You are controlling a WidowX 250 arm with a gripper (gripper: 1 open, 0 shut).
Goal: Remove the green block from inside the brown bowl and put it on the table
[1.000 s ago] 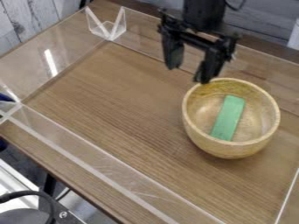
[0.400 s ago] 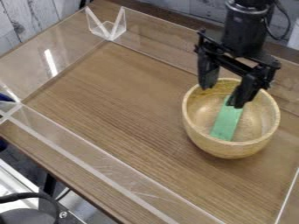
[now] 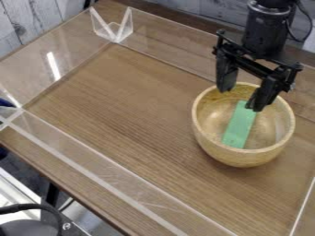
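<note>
The green block [image 3: 238, 129] lies flat inside the brown bowl [image 3: 212, 140], slanted from upper right to lower left. The light wooden bowl stands at the right side of the table [image 3: 123, 111]. My black gripper [image 3: 246, 92] hangs straight down over the bowl's far rim, just above the block's upper end. Its two fingers stand wide open with nothing between them. One fingertip [image 3: 263, 98] overlaps the block's top end in this view; whether it touches is unclear.
Low clear acrylic walls [image 3: 74, 152] edge the table on the near and left sides. A small clear bracket [image 3: 110, 25] stands at the back left corner. The bowl sits close to the table's right edge.
My gripper has moved right and toward the camera, from behind the bowl's left rim to above the bowl, and it hangs lower. It stayed open. Bowl and block have not moved.
</note>
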